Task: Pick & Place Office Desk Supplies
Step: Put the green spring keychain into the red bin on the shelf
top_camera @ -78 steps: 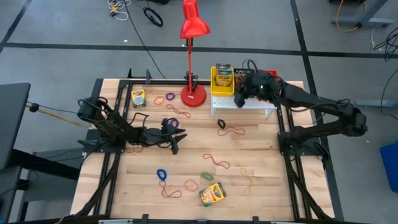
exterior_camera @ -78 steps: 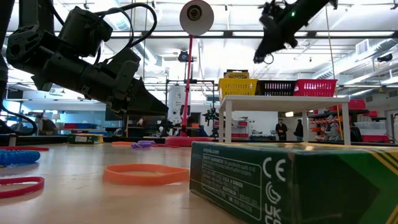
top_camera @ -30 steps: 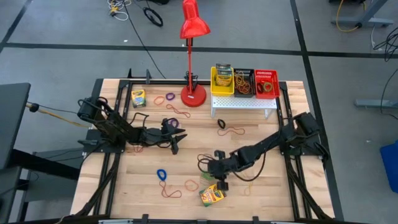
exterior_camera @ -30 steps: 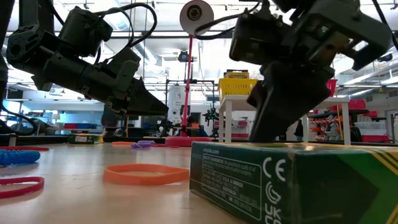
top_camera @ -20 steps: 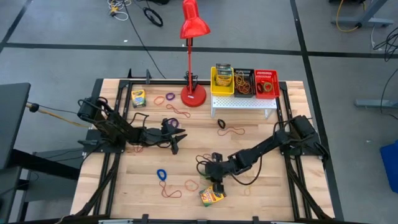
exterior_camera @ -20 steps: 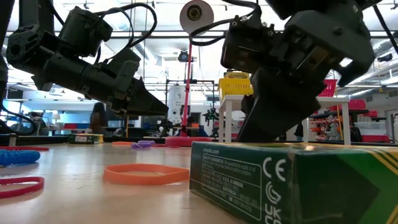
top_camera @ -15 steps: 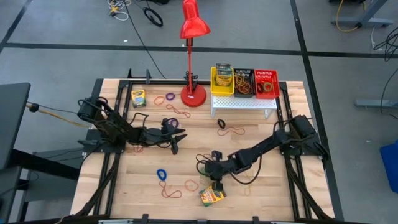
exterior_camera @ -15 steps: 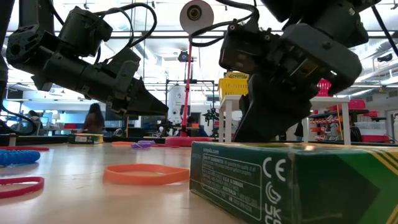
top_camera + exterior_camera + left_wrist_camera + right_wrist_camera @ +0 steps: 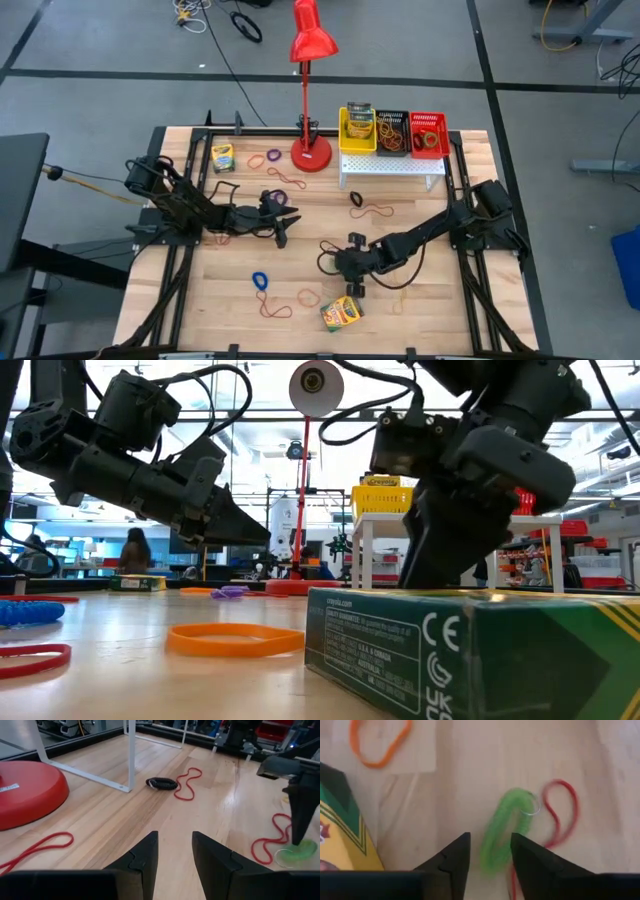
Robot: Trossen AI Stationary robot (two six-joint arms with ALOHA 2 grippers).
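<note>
- At six o'clock on the table [image 9: 420,225], nearest the front edge, a yellow-and-green crayon box [image 9: 342,313] lies flat; in the low view its dark green side fills the foreground [image 9: 470,650].
- An orange rubber band [image 9: 308,297] lies at its nine o'clock, with a red loop [image 9: 272,306] and a blue band [image 9: 260,280] farther that way.
- Just above the box, the right gripper [image 9: 356,282] points down at the wood, its fingers slightly apart and holding nothing. Its wrist camera shows a green rubber band [image 9: 505,832] lying between and just ahead of the fingertips, touching a red rubber band [image 9: 560,815].
- At nine o'clock of table centre the left gripper [image 9: 283,232] hangs above the bare wood, fingers [image 9: 145,852] a little apart and empty.
- Toward twelve o'clock, a black band [image 9: 356,199] and a red squiggle of band [image 9: 375,211] lie in front of the white perforated stand [image 9: 392,166].
- On the stand sit a yellow basket [image 9: 357,128] holding crayon boxes, a black basket [image 9: 392,132] and a red basket [image 9: 429,133] with bands.
- At the far edge stand the red desk lamp [image 9: 309,60] and, at ten o'clock, another crayon box [image 9: 222,157].
</note>
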